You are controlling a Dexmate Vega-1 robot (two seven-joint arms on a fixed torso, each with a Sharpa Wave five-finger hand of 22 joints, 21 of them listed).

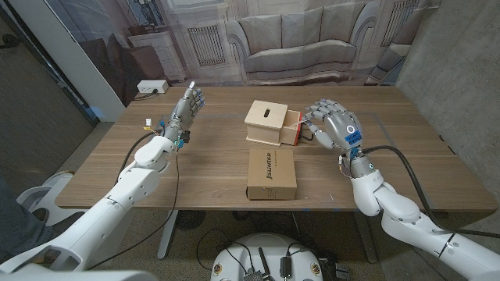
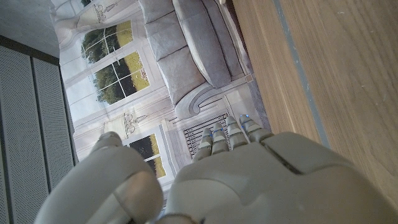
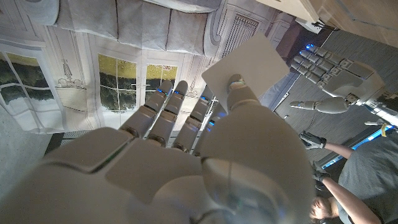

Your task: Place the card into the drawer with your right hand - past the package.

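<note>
The white card is seen clearly in the right wrist view, pinched by the right hand beside the drawer. The left hand is held spread, touching nothing.

The right hand pinches a white card — left hand beyond.

Behind your wooden table hangs a printed backdrop showing a grey sofa and panelled walls. A white power strip sits on the table's far left corner. In the right wrist view you can see a person in a grey sleeve.
</note>
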